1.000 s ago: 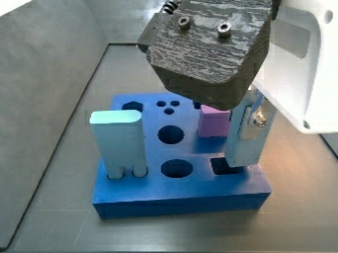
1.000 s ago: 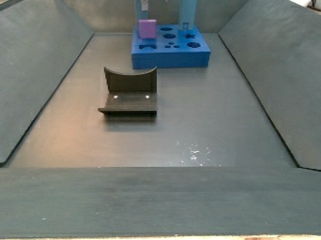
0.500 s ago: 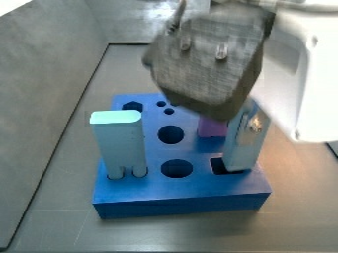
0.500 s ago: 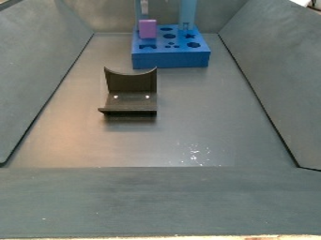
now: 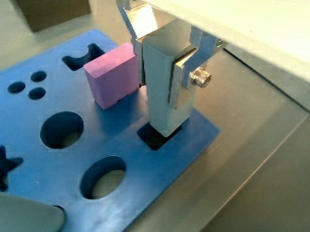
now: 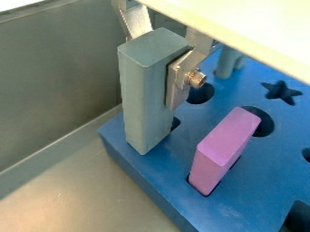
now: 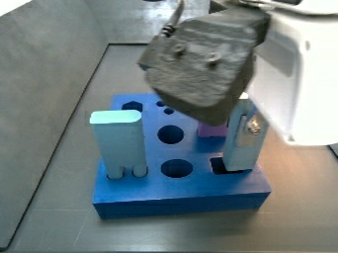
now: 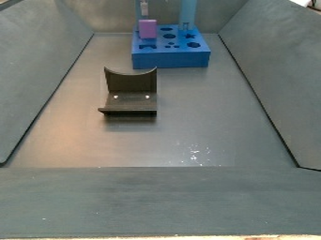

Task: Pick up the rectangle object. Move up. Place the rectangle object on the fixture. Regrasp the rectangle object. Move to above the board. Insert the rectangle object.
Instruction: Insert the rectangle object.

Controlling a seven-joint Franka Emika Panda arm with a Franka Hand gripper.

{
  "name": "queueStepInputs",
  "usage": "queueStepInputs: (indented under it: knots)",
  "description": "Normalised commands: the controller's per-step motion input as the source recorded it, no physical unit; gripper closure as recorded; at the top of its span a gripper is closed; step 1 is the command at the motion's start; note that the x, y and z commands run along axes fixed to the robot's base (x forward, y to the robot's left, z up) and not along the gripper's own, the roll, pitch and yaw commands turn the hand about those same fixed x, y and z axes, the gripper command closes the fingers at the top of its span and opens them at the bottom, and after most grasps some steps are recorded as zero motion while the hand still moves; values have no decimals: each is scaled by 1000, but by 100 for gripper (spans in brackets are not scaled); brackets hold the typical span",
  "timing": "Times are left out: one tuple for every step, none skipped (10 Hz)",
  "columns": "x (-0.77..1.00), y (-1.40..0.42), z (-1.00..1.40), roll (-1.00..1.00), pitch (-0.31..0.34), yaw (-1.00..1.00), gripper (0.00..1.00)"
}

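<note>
The rectangle object (image 5: 161, 82) is a pale blue-grey slab standing upright, its lower end just over the edge of a square hole at a corner of the blue board (image 5: 49, 100). My gripper (image 5: 165, 77) is shut on its upper part, with a silver finger plate (image 5: 184, 77) pressed flat to its side. Both also show in a wrist view, the slab (image 6: 148, 95) and the gripper (image 6: 155, 77), and in a side view, the slab (image 7: 240, 138) and the gripper (image 7: 246, 124). The dark fixture (image 8: 129, 92) stands empty mid-floor, well apart from the board (image 8: 174, 52).
A pink cube (image 5: 111, 75) stands in the board right beside the slab, also seen in both side views (image 7: 211, 124) (image 8: 146, 28). A taller pale blue round-topped block (image 7: 117, 143) stands at another corner. Grey bin walls (image 8: 44, 84) slope up around the floor.
The dark wrist body above the board has shifted and tilted a little. The rectangle object stays upright over the edge of the same hole, and the fixture and board have not moved.
</note>
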Motion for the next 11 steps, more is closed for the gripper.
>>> queueStepInputs:
  knots:
    - [-20, 0, 0, 0, 0, 0, 100]
    - [0, -54, 0, 91, 0, -66, 100]
    - [0, -106, -3, 380, 171, -269, 100]
    - [0, -69, 0, 57, 20, -86, 100]
    - [0, 0, 0, 0, -9, 0, 100]
    - [-17, 0, -171, 106, -14, 0, 100]
    - [-149, 0, -254, 131, -37, 23, 100]
    - [-360, 226, -29, 0, -31, 0, 100]
    - [-274, 91, 0, -14, -37, 0, 100]
    - [-243, 46, 0, 0, -180, 74, 100]
    - [-243, 0, 0, 0, -303, 271, 100]
